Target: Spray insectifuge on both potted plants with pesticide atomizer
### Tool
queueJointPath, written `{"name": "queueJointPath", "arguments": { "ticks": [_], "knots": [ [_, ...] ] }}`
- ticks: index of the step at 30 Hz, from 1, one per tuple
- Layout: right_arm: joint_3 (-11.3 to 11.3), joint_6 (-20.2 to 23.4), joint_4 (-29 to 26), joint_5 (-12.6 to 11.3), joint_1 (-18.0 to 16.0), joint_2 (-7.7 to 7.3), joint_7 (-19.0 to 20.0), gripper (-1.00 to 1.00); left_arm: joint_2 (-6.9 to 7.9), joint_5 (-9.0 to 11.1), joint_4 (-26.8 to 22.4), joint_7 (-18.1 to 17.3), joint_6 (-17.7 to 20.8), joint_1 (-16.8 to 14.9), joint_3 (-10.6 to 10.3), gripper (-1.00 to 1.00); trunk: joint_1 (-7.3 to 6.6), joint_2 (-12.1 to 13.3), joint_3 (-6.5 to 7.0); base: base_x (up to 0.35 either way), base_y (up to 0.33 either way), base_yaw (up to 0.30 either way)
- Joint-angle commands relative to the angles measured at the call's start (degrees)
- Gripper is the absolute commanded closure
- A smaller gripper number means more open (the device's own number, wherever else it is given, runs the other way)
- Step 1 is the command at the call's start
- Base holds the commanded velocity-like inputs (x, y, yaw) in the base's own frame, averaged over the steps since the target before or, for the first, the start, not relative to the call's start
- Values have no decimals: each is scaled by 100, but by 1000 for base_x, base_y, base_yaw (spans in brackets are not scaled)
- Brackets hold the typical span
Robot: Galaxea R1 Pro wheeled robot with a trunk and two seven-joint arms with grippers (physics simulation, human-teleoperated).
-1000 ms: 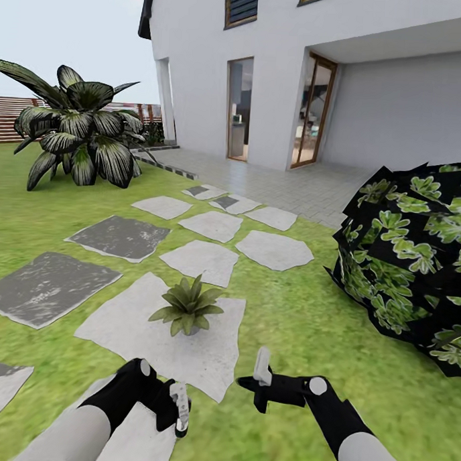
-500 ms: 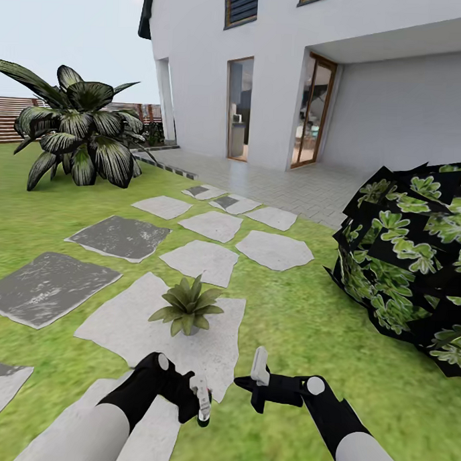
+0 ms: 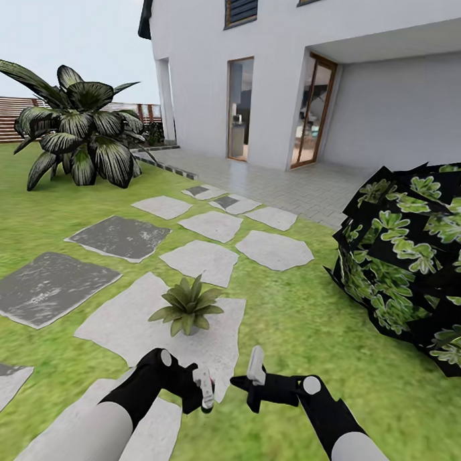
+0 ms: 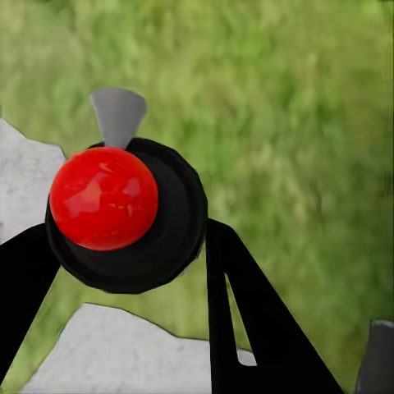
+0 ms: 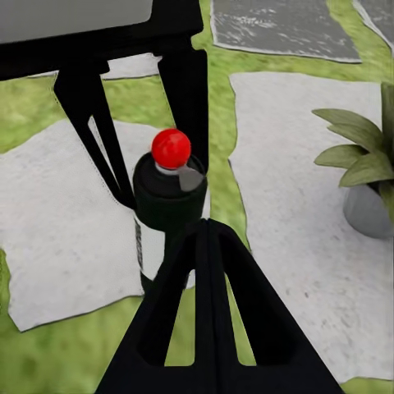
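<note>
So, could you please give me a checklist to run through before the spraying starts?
1. Atomizer clamped in left gripper: ok.
2. Potted plant upright on the slab ahead: ok.
3. Nozzle aimed at that plant: cannot tell.
4. Right gripper shut, empty and apart from the atomizer: ok.
5. Other potted plant located: cannot tell.

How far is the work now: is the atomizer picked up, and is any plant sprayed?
Done: the atomizer is off the ground, held between the left gripper fingers. In hand: it is still short of the potted plant on the slab. Left: no spray or wet cover shows on that plant, and the second plant remains to do. The right gripper holds nothing.
</note>
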Motion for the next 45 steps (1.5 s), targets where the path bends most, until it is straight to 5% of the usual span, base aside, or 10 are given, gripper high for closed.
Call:
{"name": "queueJointPath", "arguments": {
  "ticks": [1, 45],
  "knots": [
    [-9, -18, -12, 33, -2, 3, 9, 100, 0, -2, -16, -17, 55, 1, -5, 100, -1, -2, -5, 0, 0, 0],
    [-9, -16, -112, 33, -2, 6, 11, 100, -191, 81, -33, -14, -103, 6, 5, 100, -1, -2, -5, 0, 0, 0]
  ]
}}
